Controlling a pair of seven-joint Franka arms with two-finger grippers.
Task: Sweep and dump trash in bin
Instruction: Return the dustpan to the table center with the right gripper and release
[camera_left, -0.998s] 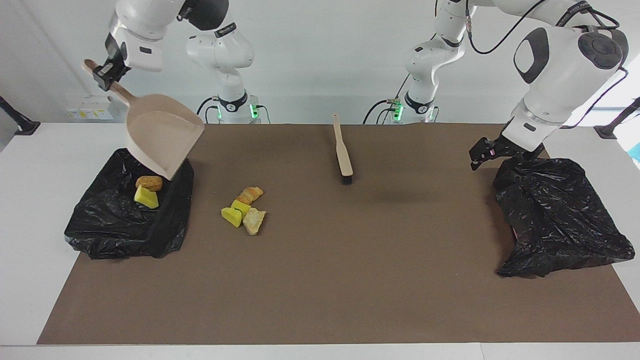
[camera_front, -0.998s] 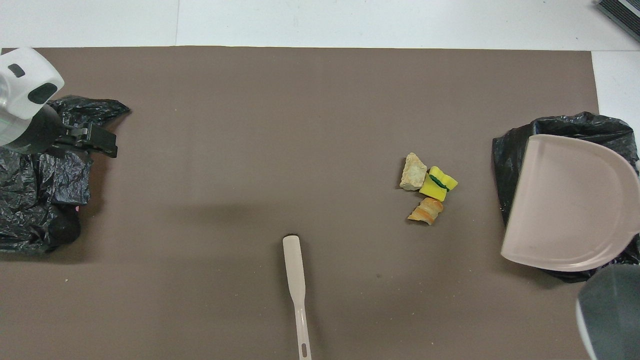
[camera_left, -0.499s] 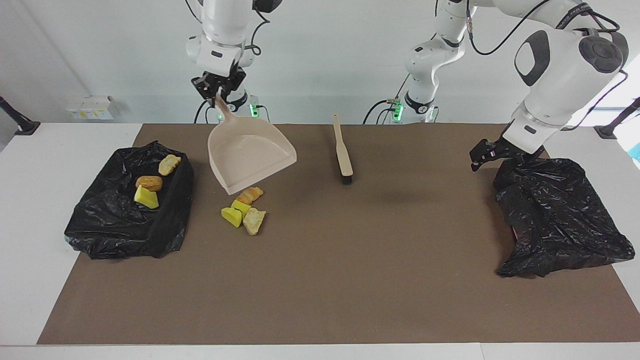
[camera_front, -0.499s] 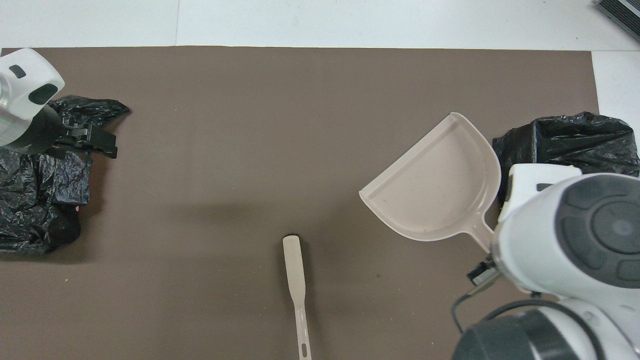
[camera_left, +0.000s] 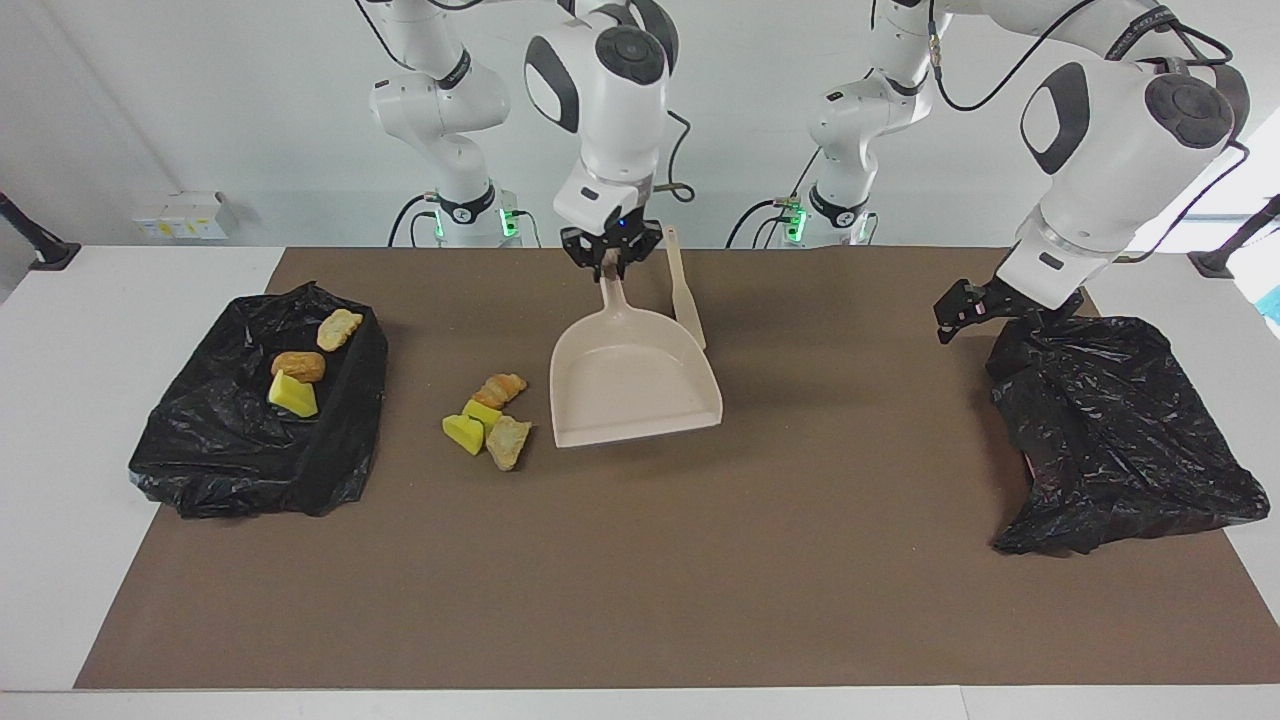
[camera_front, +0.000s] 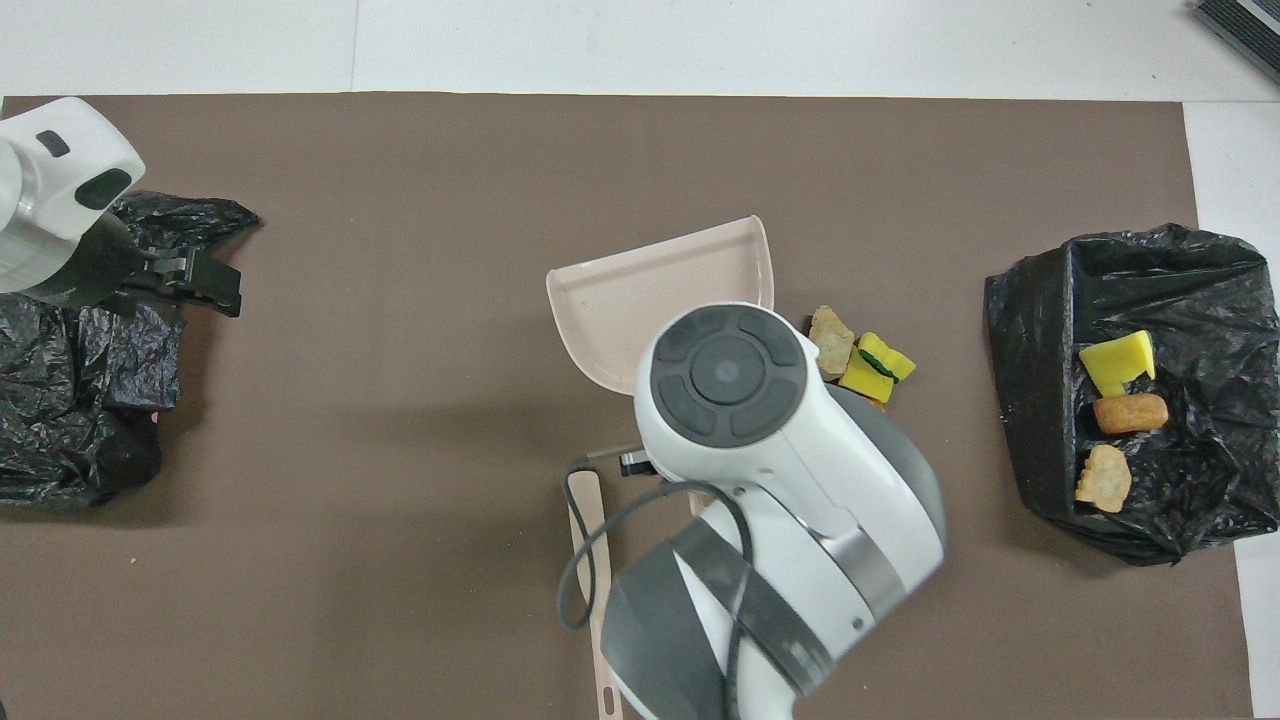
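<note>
The right gripper (camera_left: 610, 262) pinches the handle of the beige plastic dustpan (camera_left: 634, 392), whose open mouth faces away from the robots and whose pan is still held above the brown mat of the table (camera_left: 640, 600). Judging by that pose, the dustpan is being set down beside the loose trash so the next load can be swept in. That loose pile of trash (camera_left: 487, 418) lies just beside the pan, toward the right arm's end of the table from the gripper: 4 scraps at most, bright yellow sponge-like wedges and tan, bread-like lumps, bunched and touching. 3 more scraps (camera_left: 300, 365) already lie in the black-bag-lined bin (camera_left: 250, 450) further toward that end. The beige long-handled brush (camera_left: 683, 290) lies partly hidden by the dustpan, just beside the right gripper, untouched. The left gripper (camera_left: 950, 320), its fingers spread and empty, waits over the edge of a crumpled black plastic bag (camera_left: 1110, 440).
</note>
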